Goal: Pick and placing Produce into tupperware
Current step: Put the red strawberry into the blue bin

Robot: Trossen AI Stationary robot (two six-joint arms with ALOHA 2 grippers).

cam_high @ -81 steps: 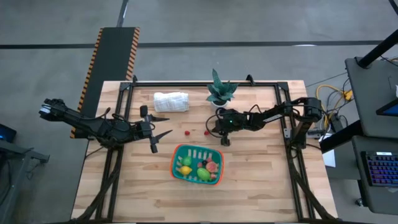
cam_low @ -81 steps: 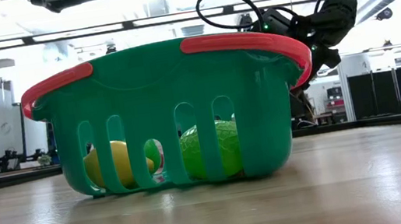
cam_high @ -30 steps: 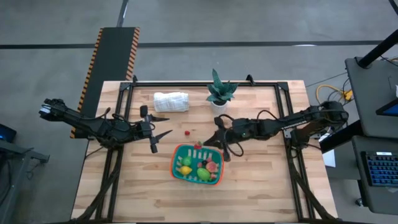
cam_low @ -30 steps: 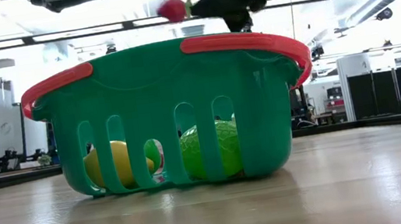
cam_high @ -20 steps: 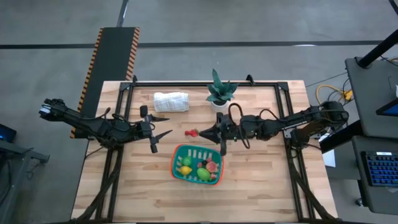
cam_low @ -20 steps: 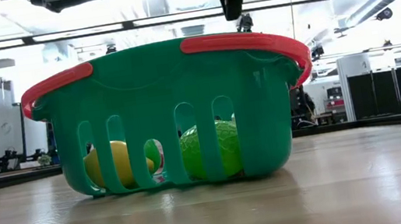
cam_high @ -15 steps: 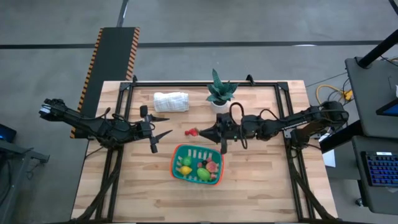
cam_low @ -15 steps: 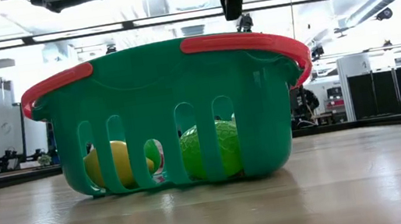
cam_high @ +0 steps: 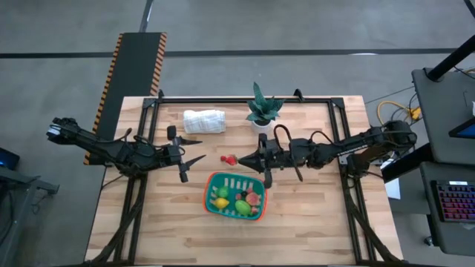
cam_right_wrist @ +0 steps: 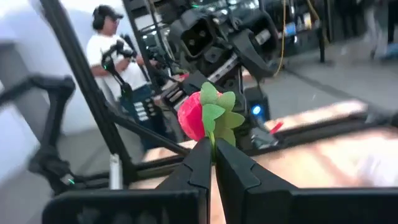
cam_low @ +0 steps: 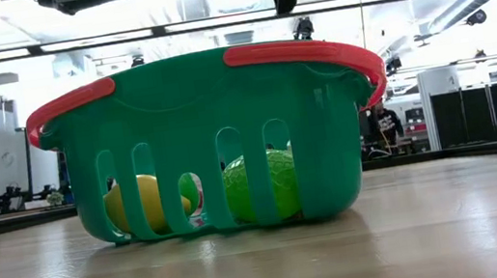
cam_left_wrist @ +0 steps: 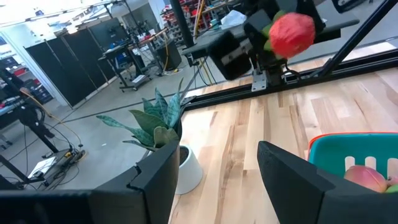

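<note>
Right pincer (cam_high: 241,159) lifted strawberry (cam_high: 231,158) clear; tupperware (cam_high: 214,180) holds produce (cam_high: 239,200).

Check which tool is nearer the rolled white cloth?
Left. The left tool sits just below the rolled white cloth, toward the table's left side. The right tool, shut on a red strawberry, is farther right.

Teal tupperware (cam_high: 211,185) with orange-red rim; red strawberry (cam_right_wrist: 198,115) with green leaves; yellow-and-black striped ramp (cam_high: 128,81).
</note>
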